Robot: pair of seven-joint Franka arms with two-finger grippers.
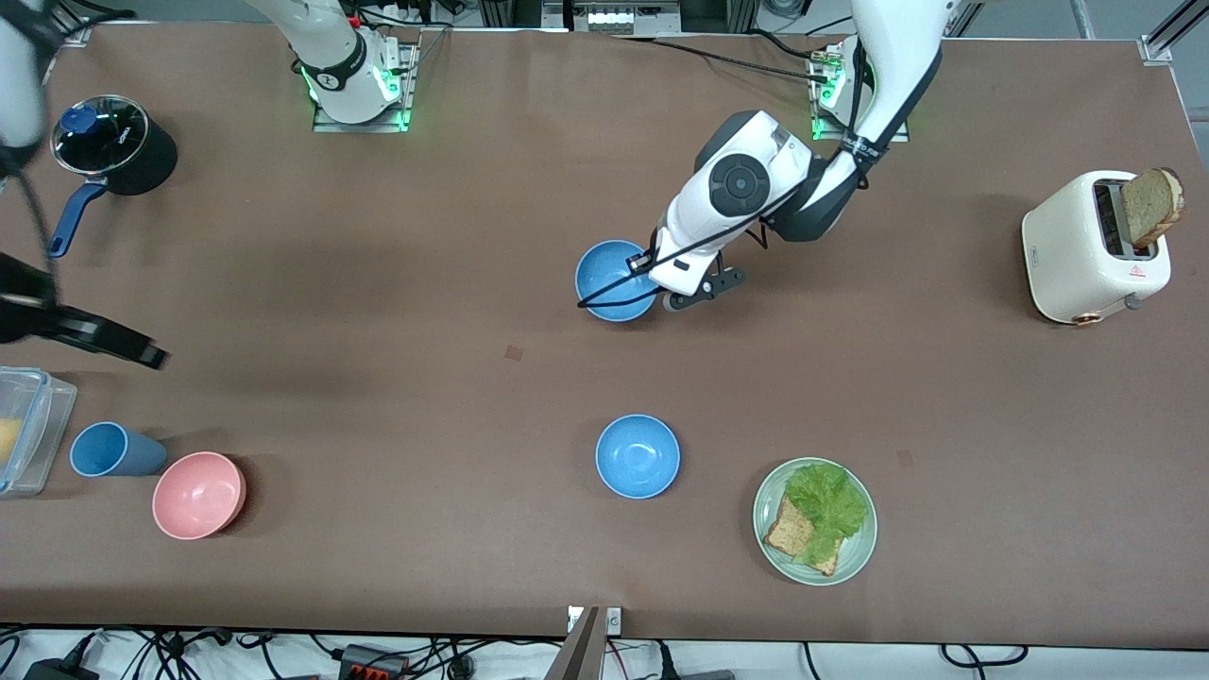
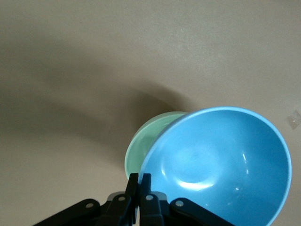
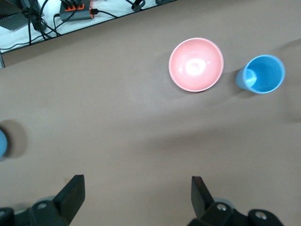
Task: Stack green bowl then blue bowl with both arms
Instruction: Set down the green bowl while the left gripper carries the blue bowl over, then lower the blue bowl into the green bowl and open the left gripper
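My left gripper (image 1: 658, 286) is shut on the rim of a sky-blue bowl (image 1: 612, 280) and holds it tilted. In the left wrist view its fingers (image 2: 140, 176) pinch the blue bowl's (image 2: 221, 165) rim, and the pale green bowl (image 2: 149, 141) sits right under it, mostly covered. In the front view the green bowl is hidden beneath the blue one. A second blue bowl (image 1: 638, 455) sits nearer to the front camera. My right gripper (image 1: 142, 351) is open and empty over bare table at the right arm's end; it also shows in the right wrist view (image 3: 136, 181).
A pink bowl (image 1: 198, 494) and a blue cup (image 1: 109, 450) stand near a clear plastic box (image 1: 24, 430). A pale-green plate (image 1: 770, 491) holds bread and lettuce. A toaster (image 1: 1096, 247) with a slice stands at the left arm's end. A black pot (image 1: 118, 146) stands near the right arm's base.
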